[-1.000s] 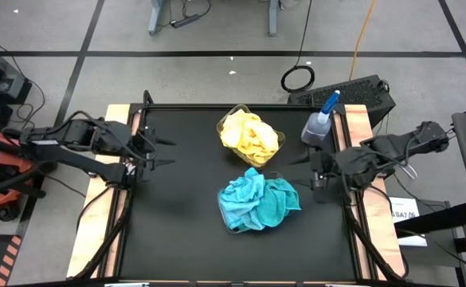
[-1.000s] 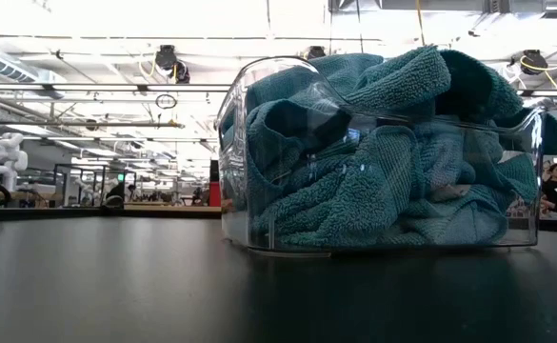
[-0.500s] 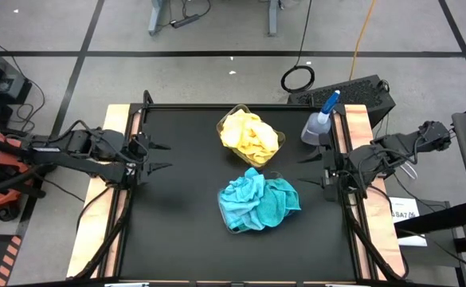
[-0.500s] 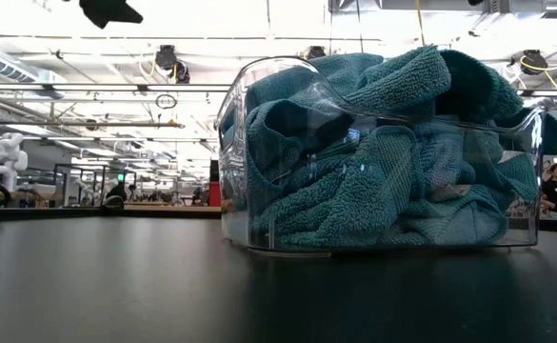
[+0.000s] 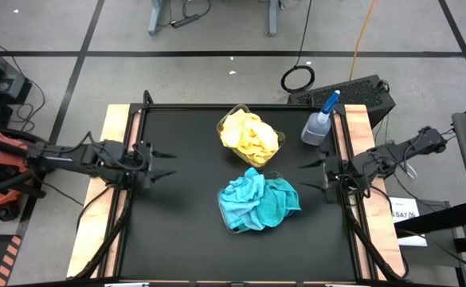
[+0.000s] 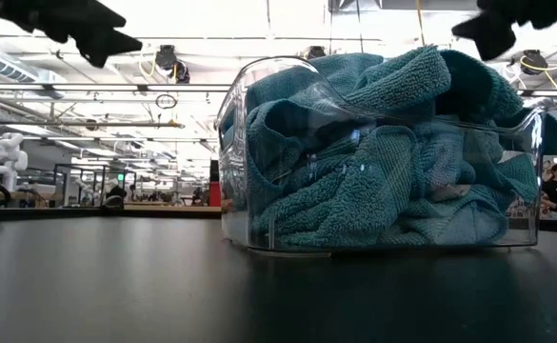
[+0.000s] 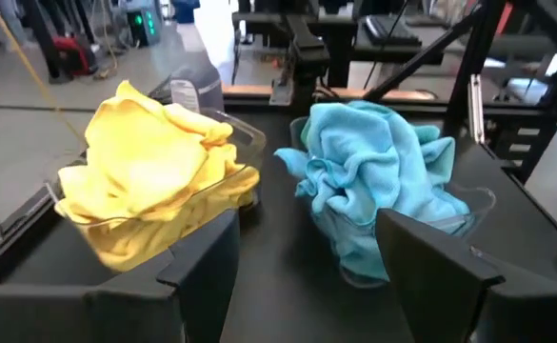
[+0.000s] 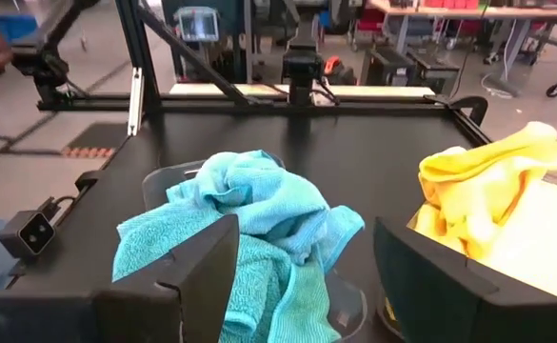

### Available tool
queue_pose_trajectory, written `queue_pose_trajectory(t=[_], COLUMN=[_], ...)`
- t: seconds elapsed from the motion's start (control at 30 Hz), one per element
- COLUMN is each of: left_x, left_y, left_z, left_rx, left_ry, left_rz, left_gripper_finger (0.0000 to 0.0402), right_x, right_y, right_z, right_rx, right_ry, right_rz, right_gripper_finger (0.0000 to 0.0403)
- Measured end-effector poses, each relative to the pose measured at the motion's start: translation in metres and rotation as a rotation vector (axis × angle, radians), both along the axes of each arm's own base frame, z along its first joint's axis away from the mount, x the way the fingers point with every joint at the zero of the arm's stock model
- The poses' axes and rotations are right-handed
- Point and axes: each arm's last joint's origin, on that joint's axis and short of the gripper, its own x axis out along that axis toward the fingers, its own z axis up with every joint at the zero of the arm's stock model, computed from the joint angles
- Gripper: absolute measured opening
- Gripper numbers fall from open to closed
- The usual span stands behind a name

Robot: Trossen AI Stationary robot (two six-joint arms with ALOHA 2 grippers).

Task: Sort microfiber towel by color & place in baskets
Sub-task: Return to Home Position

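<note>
Mid-table, two piles block your way: yellow towel heap [image 5: 251, 135] far side, blue towel heap [image 5: 258, 203] nearer, w/ only a narrow gap btwn them. Spray bottle [image 5: 319, 123] stands at the far right corner, near the right gripper [image 5: 308, 175]. Bare mat [image 5: 177, 231] lies open from the left gripper [image 5: 162, 163] to the heaps.

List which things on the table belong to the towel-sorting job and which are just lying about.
Job: yellow towels, blue towels, basket of yellow, basket of blue, left gripper, right gripper (both open, idle at the sides).
Lying about: spray bottle.
</note>
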Motion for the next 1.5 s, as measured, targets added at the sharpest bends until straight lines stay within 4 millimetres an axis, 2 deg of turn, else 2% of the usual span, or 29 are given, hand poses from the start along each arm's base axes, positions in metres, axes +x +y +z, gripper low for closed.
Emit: queue_pose_trajectory(t=[0.43, 0.67, 0.9, 1.5], left_x=[0.002, -0.002, -0.008, -0.011], left_y=[0.000, 0.004, 0.007, 0.008], left_z=[-0.063, -0.088, -0.101, -0.099], left_rx=[-0.029, -0.102, -0.129, -0.152], left_ry=[-0.167, -0.159, -0.225, -0.252], left_rz=[0.004, 0.132, 0.230, 0.246], left_gripper_finger=[0.0250, 0.0250, 0.0250, 0.0251], right_x=[-0.011, -0.014, -0.016, -0.016], right_y=[-0.005, -0.006, -0.007, -0.007], right_z=[-0.080, -0.115, -0.114, -0.114], right_rx=[-0.046, -0.114, -0.167, -0.094], right_ry=[-0.188, -0.204, -0.204, -0.202], right_rz=[0.020, 0.032, 0.043, 0.030], right_gripper_finger=[0.0235, 0.0235, 0.0235, 0.0235])
